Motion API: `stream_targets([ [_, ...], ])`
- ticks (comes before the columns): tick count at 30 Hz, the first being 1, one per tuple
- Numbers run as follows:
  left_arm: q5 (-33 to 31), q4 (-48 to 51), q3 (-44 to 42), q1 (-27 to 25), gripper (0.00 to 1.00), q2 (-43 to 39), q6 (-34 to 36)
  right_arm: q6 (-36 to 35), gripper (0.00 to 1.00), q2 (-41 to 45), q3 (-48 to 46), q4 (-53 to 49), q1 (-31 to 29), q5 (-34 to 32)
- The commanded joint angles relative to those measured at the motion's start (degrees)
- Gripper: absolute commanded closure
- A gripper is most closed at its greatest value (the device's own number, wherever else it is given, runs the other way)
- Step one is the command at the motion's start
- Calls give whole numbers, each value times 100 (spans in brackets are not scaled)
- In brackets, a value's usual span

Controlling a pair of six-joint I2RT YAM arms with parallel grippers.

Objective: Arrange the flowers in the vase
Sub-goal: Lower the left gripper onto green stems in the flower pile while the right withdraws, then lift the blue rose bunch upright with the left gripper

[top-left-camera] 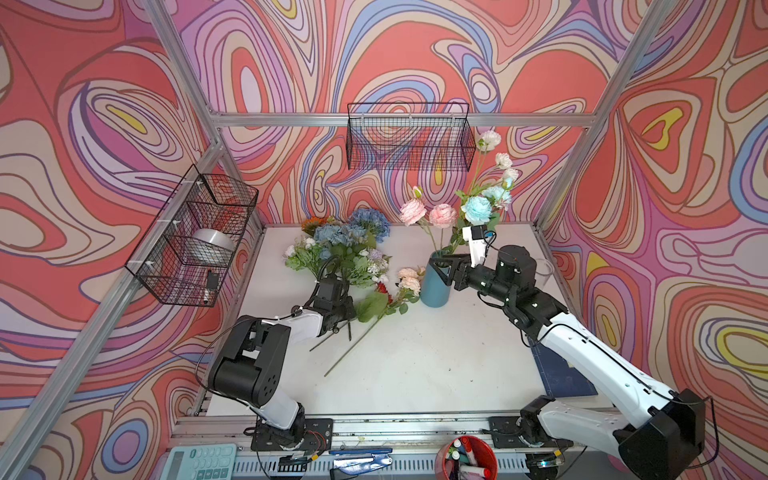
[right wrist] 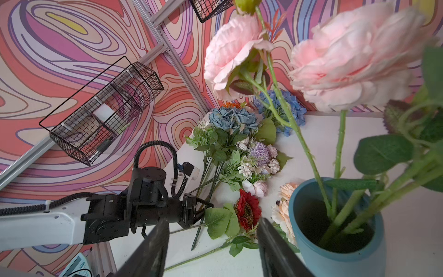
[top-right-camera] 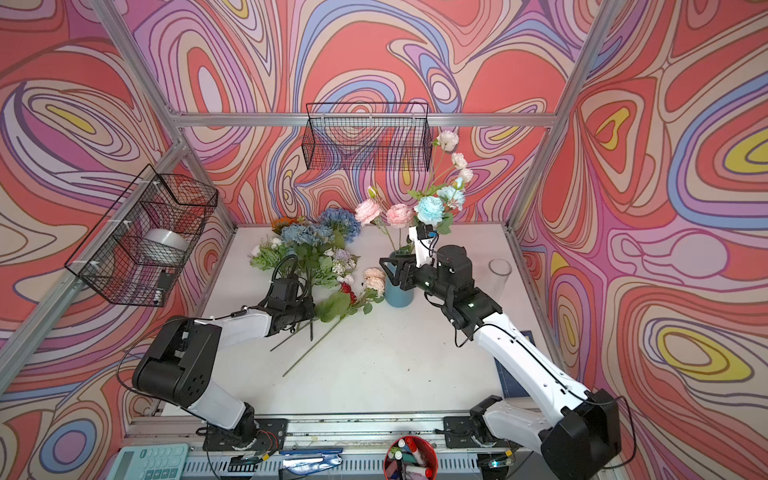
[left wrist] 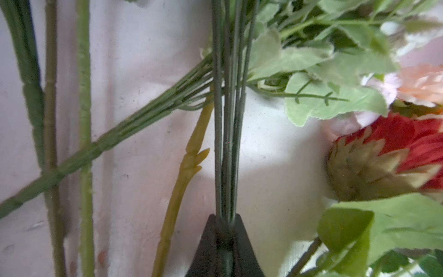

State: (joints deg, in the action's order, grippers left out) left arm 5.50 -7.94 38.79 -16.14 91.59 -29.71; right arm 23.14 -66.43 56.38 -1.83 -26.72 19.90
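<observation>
The left claw (left wrist: 225, 221) is clenched on a bundle (left wrist: 227, 120) of thin green stems, gripped low near the cut ends. In a top view a short dark tail pokes out of the claw toward the front edge. From the grip the bundle's long axis runs toward the back wall, nearly flat over the surface (top-left-camera: 415, 365). It opens into leaves and large dusty-blue blooms that mingle with the heap (top-left-camera: 345, 245) of blue and mixed flowers lying there. I cannot tell whether the bundle is lifted or resting on the surface.

In both top views the vase (top-left-camera: 434, 286) stands upright to the right of this claw, near but apart. A red daisy (top-left-camera: 384, 291) and peach roses (top-left-camera: 409, 280) lie between them. Roses (top-left-camera: 442, 214) and paler blooms already stand in the vase, leaning right and back, so the left side of its mouth looks freer.

The right claw (right wrist: 213, 220) is released, holds nothing, and hovers just beside the vase's rim. It is the nearer one to the vase, yet the left arm has the flowers.

The coming move likely turns on this mismatch: the bundle points backward while the mouth faces up and lies to the right. The bundle would need raising, tipping cut end down, then carrying over the daisy and peach roses. Its leaves may drag neighbours out of the heap.
</observation>
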Motion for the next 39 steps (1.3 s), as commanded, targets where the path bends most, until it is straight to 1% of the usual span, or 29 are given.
stream_targets([
  [1, -73, -54, 121, -27, 100, 17, 97, -73, 40, 104, 75, -88, -35, -74],
  [6, -66, -57, 89, -52, 100, -161, 159, -72, 39, 120, 90, -103, -44, -74],
  [10, -28, -267, -73, -76, 100, -485, 144, -69, 40, 156, 78, -103, -48, -99],
  [16, 108, -900, -512, -68, 100, -1288, -218, -55, 40, 196, 109, -102, -55, -100],
  [23, 52, -1336, -866, -68, 100, -2180, -583, -68, 39, 184, 154, -89, -70, -89],
  [28, 135, -2599, -1648, -75, 100, -2717, -330, -79, 40, 192, 85, 99, -94, -126],
  [32, 164, -3204, -1965, -74, 100, -2929, 130, -176, 41, 290, -157, 509, -190, -281],
  [35, 145, -3424, -2068, -74, 100, -3115, 362, -351, 41, 353, -209, 635, -366, -470],
  [39, 242, -3252, -1961, -80, 100, -3482, 528, -626, 40, 177, 94, 360, -770, -611],
])
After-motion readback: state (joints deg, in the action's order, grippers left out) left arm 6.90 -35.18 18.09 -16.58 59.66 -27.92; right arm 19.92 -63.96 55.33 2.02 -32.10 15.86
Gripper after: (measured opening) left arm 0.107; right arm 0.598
